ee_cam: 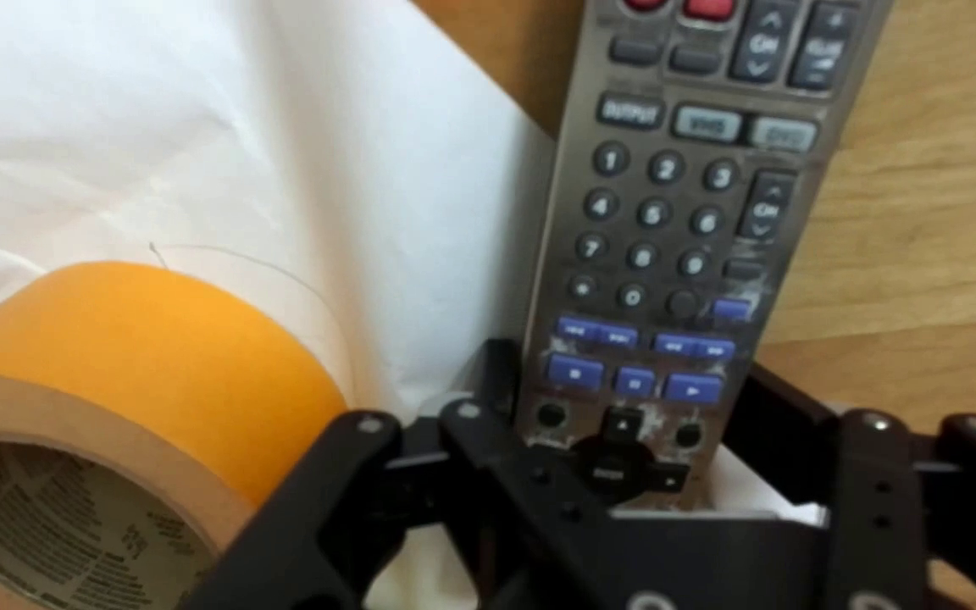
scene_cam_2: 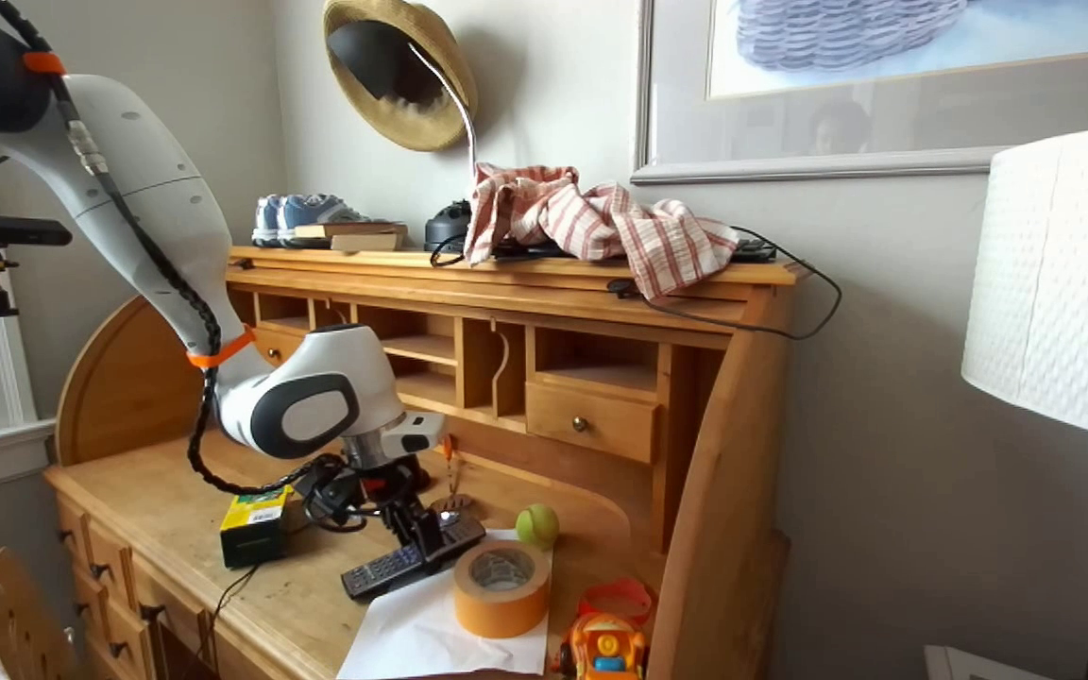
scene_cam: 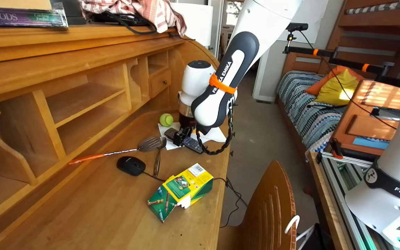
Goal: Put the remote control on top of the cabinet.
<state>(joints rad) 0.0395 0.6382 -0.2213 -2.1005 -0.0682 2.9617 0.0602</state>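
Grasping slim, button-studded remote control [ee_cam: 657, 246] by long edges: black hand [ee_cam: 634, 398]; creased paper [ee_cam: 268, 161] partly beneath.

scuffed plastic remote control [ee_cam: 670, 246], smooth wooden cabinet [scene_cam_2: 738, 444], creased paper [ee_cam: 318, 169]

Slim grey remote control [scene_cam: 193, 143] lies slanted on light-brown wooden table [scene_cam: 92, 211], partly over white paper sheet [scene_cam: 216, 134]; black pincer [scene_cam: 182, 136] hides its middle in an exterior view. Fuzzy yellow-green tennis ball [scene_cam: 166, 119] near the remote's far end; toward the foreground, dark slotted spatula [scene_cam: 149, 144] with orange handle, rounded black corded mouse [scene_cam: 131, 165], green-and-yellow cardboard box [scene_cam: 186, 187]. Along table's back: light-brown wooden cabinet [scene_cam: 85, 66] with open cubbyholes, red-and-white checked cloth [scene_cam: 123, 7] bunched on top.
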